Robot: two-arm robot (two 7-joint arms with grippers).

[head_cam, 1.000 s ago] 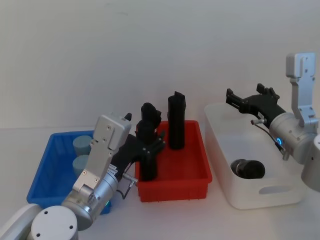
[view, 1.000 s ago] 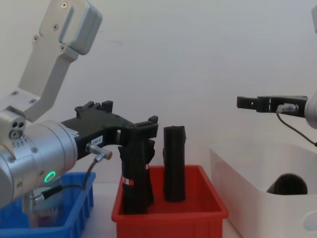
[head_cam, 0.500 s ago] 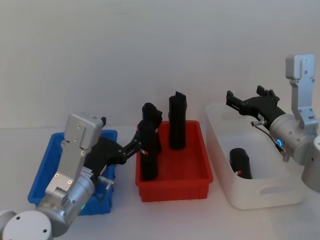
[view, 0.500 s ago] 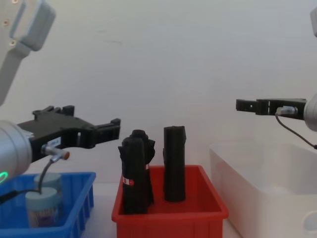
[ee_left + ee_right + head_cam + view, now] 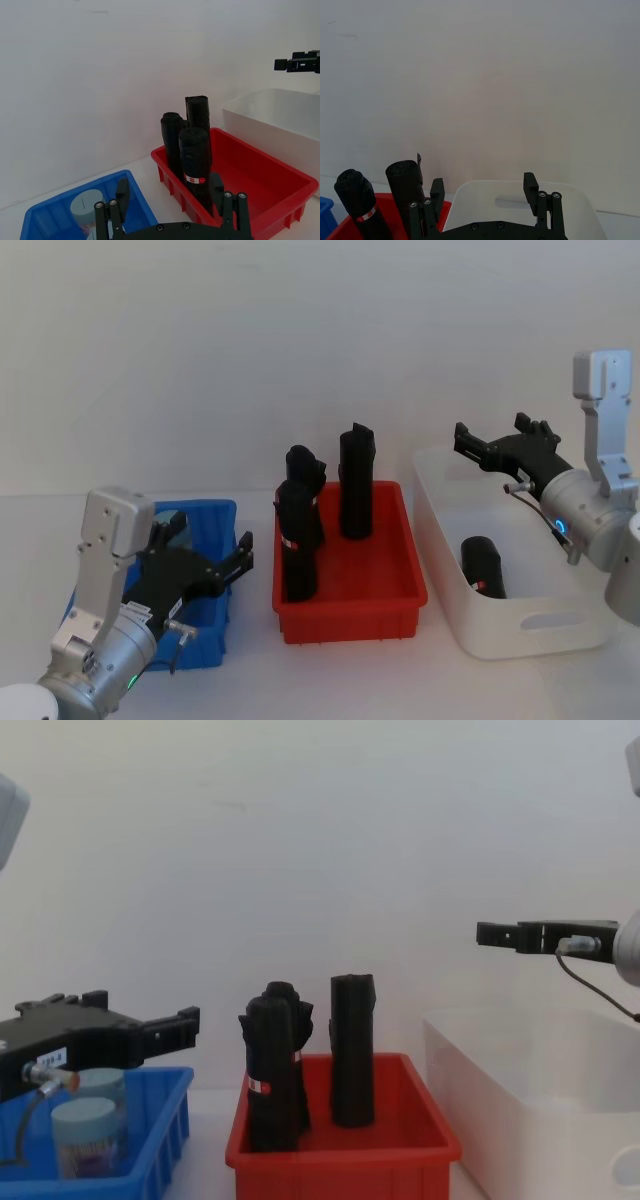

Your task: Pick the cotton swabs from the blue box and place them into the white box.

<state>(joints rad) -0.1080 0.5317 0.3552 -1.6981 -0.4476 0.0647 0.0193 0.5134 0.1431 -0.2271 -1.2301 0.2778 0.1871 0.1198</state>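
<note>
The large milky-white plastic tub, the white box (image 5: 585, 630), stands at the right. It holds one black cylinder (image 5: 482, 567), which now lies flat; a second ago it showed its round end, so it has just settled. No cotton swabs are inside this box yet.

The right gripper (image 5: 488, 435) stays above the far left corner of the white box, with its jaws apart and empty.

The shallow red plastic bin (image 5: 350, 622) in the middle has not moved, and three tall black objects (image 5: 297, 550) stand upright in it.

The left gripper (image 5: 243, 552) has drawn back from the red bin and now hovers over the right side of the shallow bright blue plastic bin, the blue box (image 5: 218, 600), at the left. Its jaws are open and hold nothing. I judge that it is lining up for a first pick.

The cotton swabs (image 5: 88, 1138), small clear tubs with pale grey-blue lids, are both still in the blue box.

One black object carries a narrow red-and-white band (image 5: 192, 178), and the near tub has a coloured print. No writing on them can be read.
</note>
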